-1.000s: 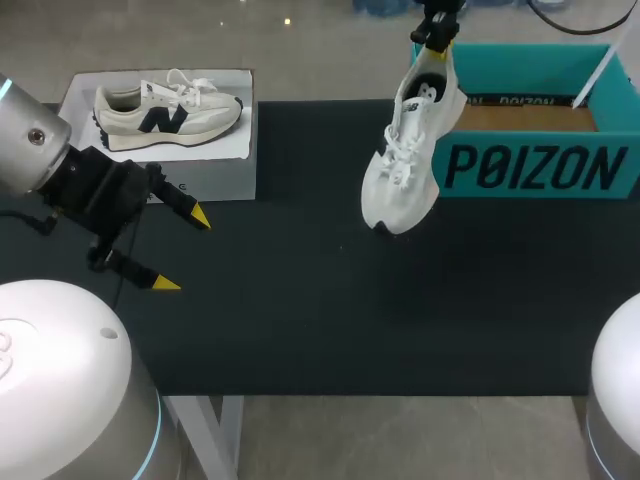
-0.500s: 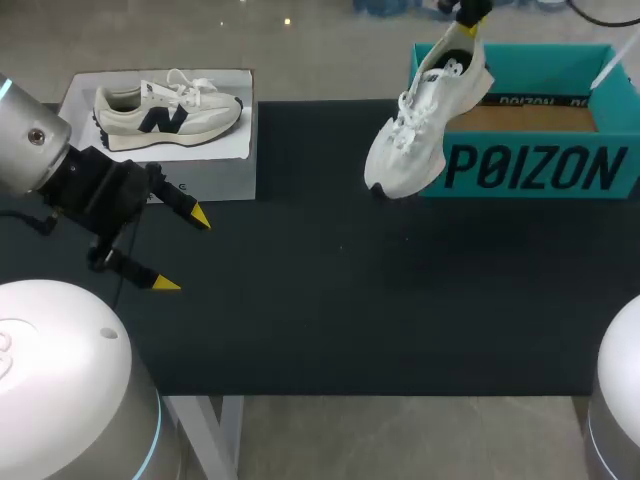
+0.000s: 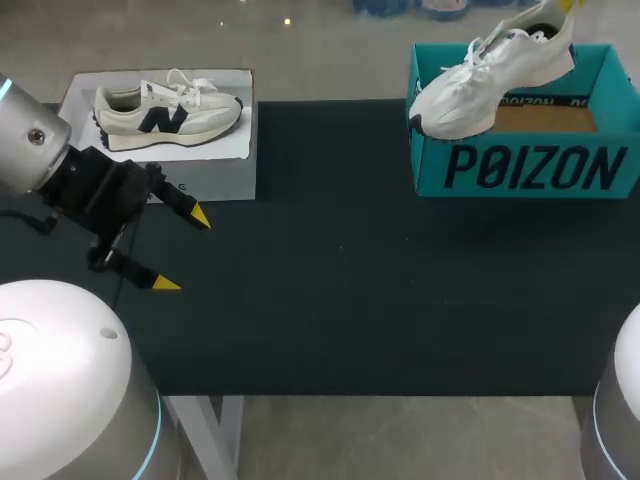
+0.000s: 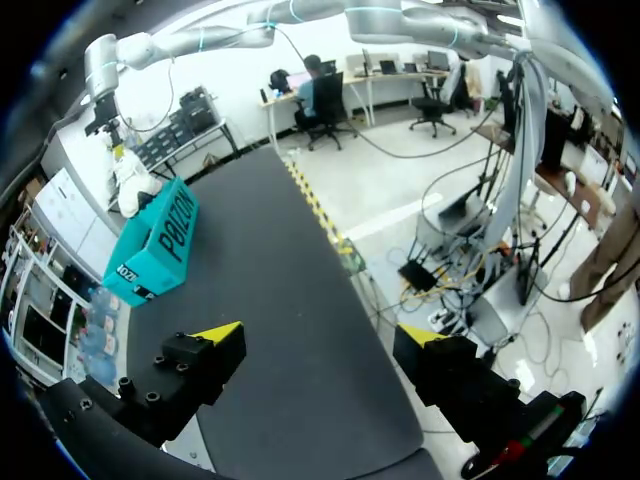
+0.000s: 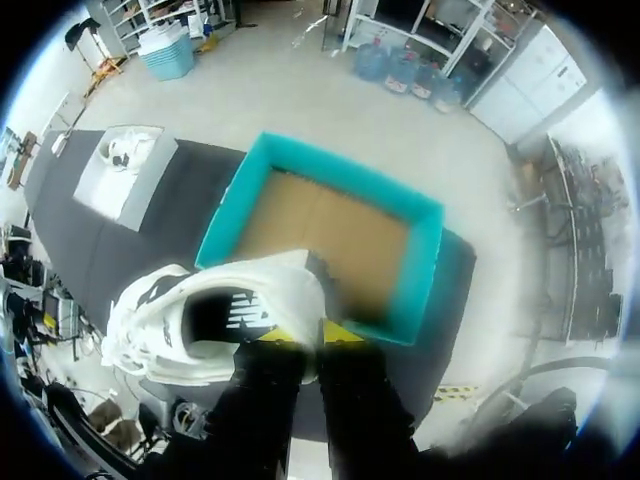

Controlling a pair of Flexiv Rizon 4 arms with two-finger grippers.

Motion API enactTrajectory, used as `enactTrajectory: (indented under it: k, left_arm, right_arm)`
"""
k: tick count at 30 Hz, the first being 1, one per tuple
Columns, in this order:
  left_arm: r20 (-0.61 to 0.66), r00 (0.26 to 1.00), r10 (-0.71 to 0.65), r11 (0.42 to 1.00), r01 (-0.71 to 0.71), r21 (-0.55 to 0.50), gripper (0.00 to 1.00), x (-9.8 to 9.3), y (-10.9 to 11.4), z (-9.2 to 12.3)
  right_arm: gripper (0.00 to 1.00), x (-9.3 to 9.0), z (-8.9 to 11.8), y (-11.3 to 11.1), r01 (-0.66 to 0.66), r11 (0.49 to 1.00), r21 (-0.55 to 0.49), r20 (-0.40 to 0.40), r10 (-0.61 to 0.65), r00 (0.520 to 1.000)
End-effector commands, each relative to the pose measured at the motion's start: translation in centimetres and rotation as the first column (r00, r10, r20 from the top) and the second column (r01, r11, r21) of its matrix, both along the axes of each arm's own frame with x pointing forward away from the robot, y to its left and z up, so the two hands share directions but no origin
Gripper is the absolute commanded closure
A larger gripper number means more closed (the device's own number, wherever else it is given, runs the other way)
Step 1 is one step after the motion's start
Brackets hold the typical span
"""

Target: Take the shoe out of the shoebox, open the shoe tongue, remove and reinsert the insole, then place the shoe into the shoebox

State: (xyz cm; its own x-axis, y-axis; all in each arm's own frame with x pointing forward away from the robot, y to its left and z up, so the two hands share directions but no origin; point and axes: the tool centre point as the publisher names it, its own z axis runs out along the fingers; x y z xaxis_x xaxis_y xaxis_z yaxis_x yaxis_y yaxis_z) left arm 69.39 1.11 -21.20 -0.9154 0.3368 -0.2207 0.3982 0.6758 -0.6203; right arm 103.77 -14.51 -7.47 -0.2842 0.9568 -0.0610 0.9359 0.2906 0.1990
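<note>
The right wrist view shows the right gripper (image 5: 305, 333) pinching the white sneaker (image 5: 190, 315) by its heel collar, above the teal shoebox (image 5: 228, 215). The head view shows the sneaker tilted, its toe over the shoebox corner nearest the left arm. Well apart from the shoebox, the left gripper (image 3: 182, 251) hovers low, fingers spread wide, holding nothing.

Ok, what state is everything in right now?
White shoe: held by the heel, in the air by the shoebox.
Shoebox: open, floor bare where visible.
Right gripper: shut on the white shoe.
Left gripper: open, empty, above the table.
Grey box: flat on the table.
</note>
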Motion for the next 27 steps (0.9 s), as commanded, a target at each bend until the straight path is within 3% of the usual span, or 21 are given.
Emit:
enactTrajectory:
  k: [1,4,20,27]
  left_arm:
    - [-0.001,1.0,-0.001,1.0,0.001,0.002,0.0,0.0,0.0,0.0]
    - [-0.001,1.0,-0.001,1.0,0.001,0.002,0.0,0.0,0.0,0.0]
    - [-0.001,1.0,-0.001,1.0,0.001,0.002,0.0,0.0,0.0,0.0]
    - [-0.001,1.0,-0.001,1.0,0.001,0.002,0.0,0.0,0.0,0.0]
  right_arm:
    - [1.0,-0.3,-0.7,-1.7,0.038,0.996,0.075,0.036,-0.041,0.999]
    - [1.0,-0.2,-1.1,-2.1,0.032,0.992,0.12,0.05,-0.038,0.998]
    - [1.0,-0.2,-1.1,-2.1,0.032,0.992,0.12,0.05,-0.038,0.998]
    - [1.0,2.6,-2.0,-3.9,0.172,0.978,0.117,0.082,-0.182,0.98]
